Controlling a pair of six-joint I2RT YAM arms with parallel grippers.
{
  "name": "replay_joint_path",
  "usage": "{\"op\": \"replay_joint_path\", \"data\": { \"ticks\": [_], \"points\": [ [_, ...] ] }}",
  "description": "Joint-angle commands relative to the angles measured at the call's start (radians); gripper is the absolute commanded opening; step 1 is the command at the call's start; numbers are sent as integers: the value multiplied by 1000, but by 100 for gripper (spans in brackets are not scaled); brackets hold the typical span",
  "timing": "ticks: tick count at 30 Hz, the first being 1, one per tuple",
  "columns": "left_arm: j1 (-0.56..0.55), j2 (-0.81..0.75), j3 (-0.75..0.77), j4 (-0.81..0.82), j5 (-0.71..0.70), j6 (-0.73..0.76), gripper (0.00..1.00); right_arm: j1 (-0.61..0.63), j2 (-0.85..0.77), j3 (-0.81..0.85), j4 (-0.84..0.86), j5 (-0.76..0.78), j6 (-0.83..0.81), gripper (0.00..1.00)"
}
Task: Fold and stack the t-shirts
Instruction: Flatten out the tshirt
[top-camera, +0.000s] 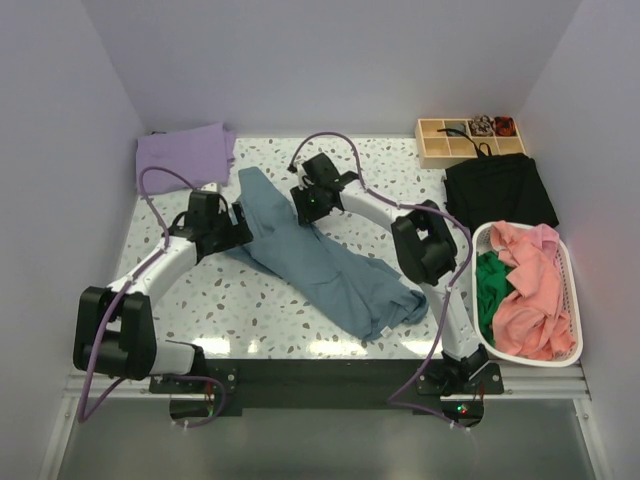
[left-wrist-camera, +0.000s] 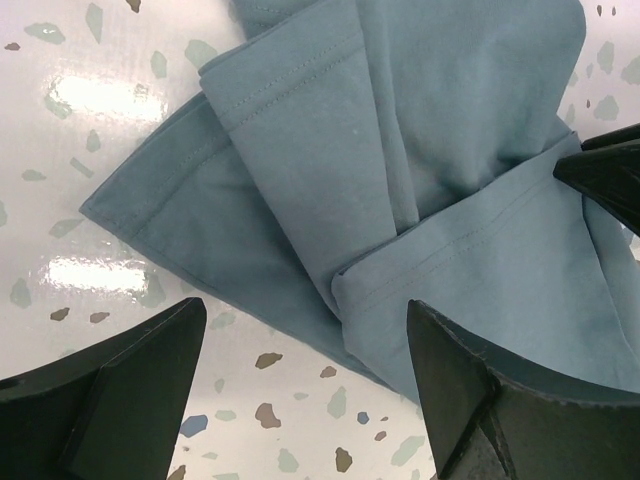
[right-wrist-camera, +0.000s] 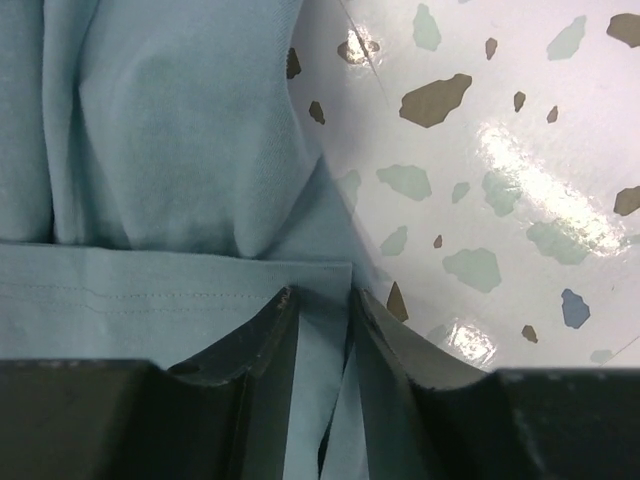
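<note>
Folding in hand: the slate-blue t-shirt (top-camera: 320, 262) lies bunched on the worktop (top-camera: 200, 300), left of the basket (top-camera: 478, 240). The right tool (right-wrist-camera: 322, 320) pinches its hem. The left tool (left-wrist-camera: 300, 335) gapes empty and probably needs a grip next.

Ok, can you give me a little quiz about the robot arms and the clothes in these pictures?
1. True or false: the purple t-shirt lies at the far left corner of the table.
2. Which gripper is pinching the blue t-shirt? A: left. B: right. C: both.
3. Fill in the blank: the basket holds pink clothes and ___ ones.
Key: 1 true. 2 B: the right gripper is shut on it, and the left gripper is open. 3 green.
</note>
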Motion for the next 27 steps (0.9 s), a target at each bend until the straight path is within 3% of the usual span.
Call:
{"op": "replay_joint_path", "data": {
  "ticks": [1, 5, 12, 21, 27],
  "points": [
    [10, 7, 13, 48, 25, 10, 87, -5, -22, 12, 6, -27, -17, 18],
    [9, 9, 10, 52, 29, 11, 87, -8, -28, 9, 1, -64, -23, 0],
    [12, 2, 2, 50, 25, 10, 87, -17, -123, -71, 34, -70, -14, 0],
    [18, 12, 24, 61, 28, 10, 88, -88, -499, -295, 64, 221, 12, 0],
    [19, 57, 64, 85, 49, -1, 88, -180, -616, -396, 26, 351, 14, 0]
  ]
}}
